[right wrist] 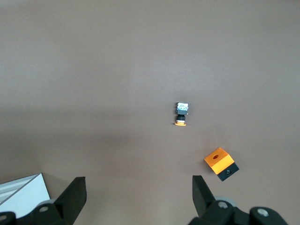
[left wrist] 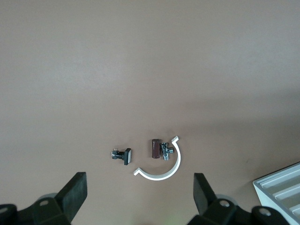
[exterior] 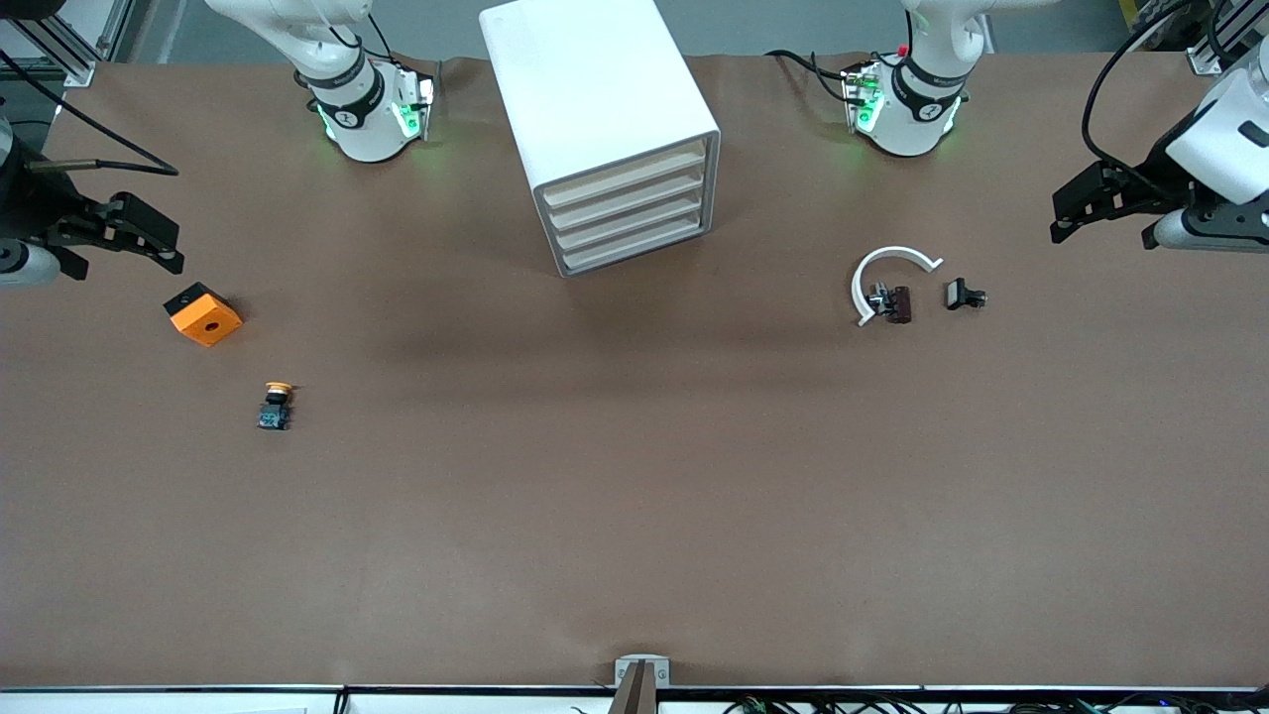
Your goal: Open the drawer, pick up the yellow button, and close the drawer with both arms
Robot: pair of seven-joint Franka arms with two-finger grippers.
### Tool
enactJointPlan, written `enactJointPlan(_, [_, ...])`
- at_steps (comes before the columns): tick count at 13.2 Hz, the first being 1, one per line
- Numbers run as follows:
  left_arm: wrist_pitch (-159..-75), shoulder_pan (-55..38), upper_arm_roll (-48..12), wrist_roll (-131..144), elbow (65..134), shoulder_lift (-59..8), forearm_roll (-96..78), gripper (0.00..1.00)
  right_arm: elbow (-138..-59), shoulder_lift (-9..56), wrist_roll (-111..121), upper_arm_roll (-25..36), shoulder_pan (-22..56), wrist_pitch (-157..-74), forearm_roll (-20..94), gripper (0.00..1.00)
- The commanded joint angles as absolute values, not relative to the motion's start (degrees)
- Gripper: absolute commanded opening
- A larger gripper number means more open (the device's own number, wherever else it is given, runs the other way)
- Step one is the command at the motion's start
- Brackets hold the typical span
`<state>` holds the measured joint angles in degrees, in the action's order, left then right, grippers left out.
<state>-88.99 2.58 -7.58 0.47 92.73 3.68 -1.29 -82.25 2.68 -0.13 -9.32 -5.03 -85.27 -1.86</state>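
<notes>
- all four drawers of the cabinet [exterior: 615, 139] are shut, so opening one comes first.
- left claw [exterior: 1100, 213] hangs wide open over its end of the counter [exterior: 634, 516], holding nothing; right claw [exterior: 124, 233] likewise over its own end.
- the button [exterior: 276, 405] lies on its side on the counter, nearer the front camera than the orange block [exterior: 203, 314].
- its long axis runs roughly toward the robots, yellow cap leading.
- best bet: hook one drawer front squarely and pull straight out.

White arms [exterior: 347, 89], black joint bands, green-lit bases, black cables, black two-finger left claw [exterior: 1100, 213], right claw [exterior: 139, 238]
</notes>
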Motion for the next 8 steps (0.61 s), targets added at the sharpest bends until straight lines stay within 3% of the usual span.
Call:
enactJointPlan(1, [-88.68,2.99,-8.00,-0.26,90.70,2.64,-0.61,1.00,-80.86,3.25,-0.09,-9.67,-5.27,-84.81,-1.32,1.00])
enactJointPlan(8, [-88.24,2.99,-7.91,-0.26,90.70,2.64,-0.35,1.00,-80.77,3.34,-0.18,-9.67,-5.27,-84.90,-1.32,1.00])
